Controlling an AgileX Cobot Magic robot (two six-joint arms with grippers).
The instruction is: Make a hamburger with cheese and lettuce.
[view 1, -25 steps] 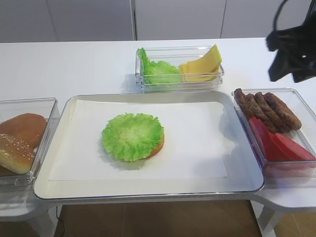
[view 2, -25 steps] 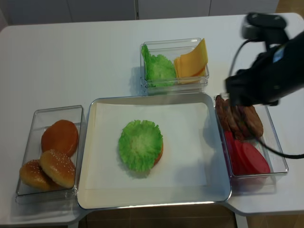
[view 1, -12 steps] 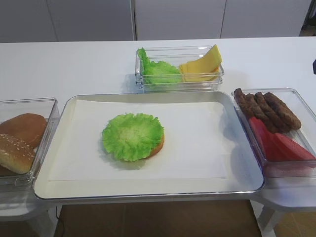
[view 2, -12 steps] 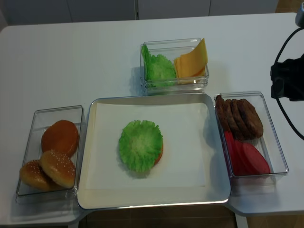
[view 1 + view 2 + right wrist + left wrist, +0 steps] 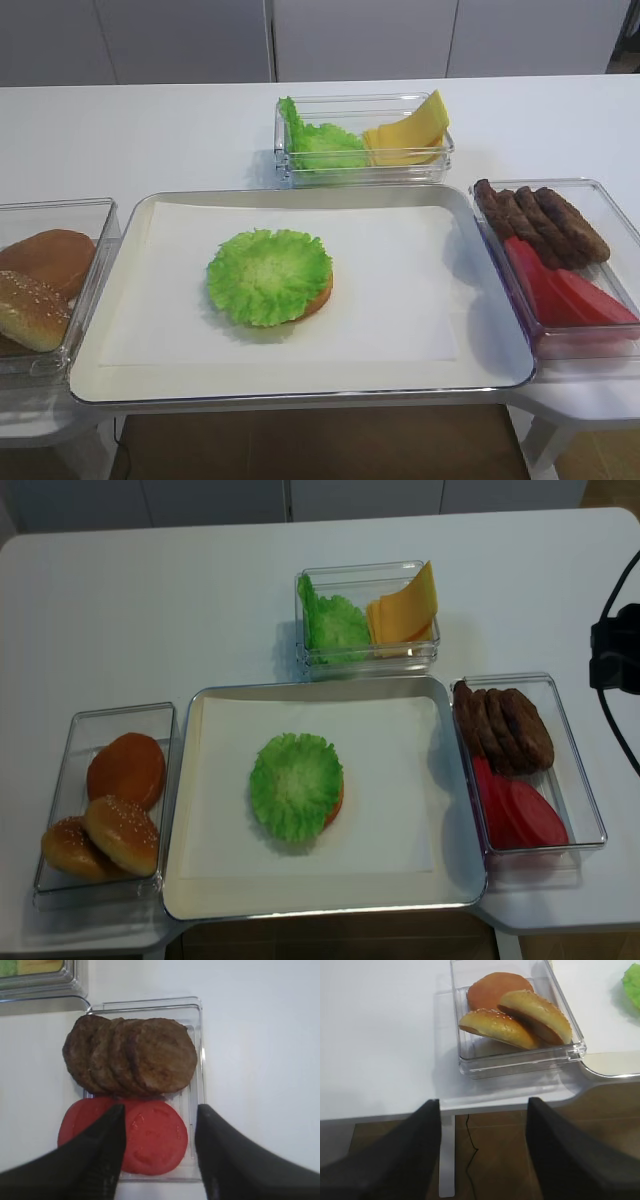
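A frilly bright green lettuce leaf [image 5: 269, 276] is laid on the flat round golden-rimmed hamburger bun half [image 5: 322, 293], on the white paper of the silver tray [image 5: 300, 385]. Thin yellow-orange cheese slices [image 5: 410, 130] are propped in the clear tub [image 5: 362, 172] behind. The right gripper [image 5: 159, 1132] is held with jaws spread, empty, to the right of the red tomato slices [image 5: 150, 1135]. The left gripper [image 5: 484, 1125] likewise appears spread, though blurred, near the white worktop [image 5: 375, 1035] edge

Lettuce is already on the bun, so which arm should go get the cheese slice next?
Probably the right. Its open, empty end effector hovers to the right of the patty and tomato bin, the neighbour of the cheese. The left end effector hangs past the bun bin, with the tray between it and the cheese.
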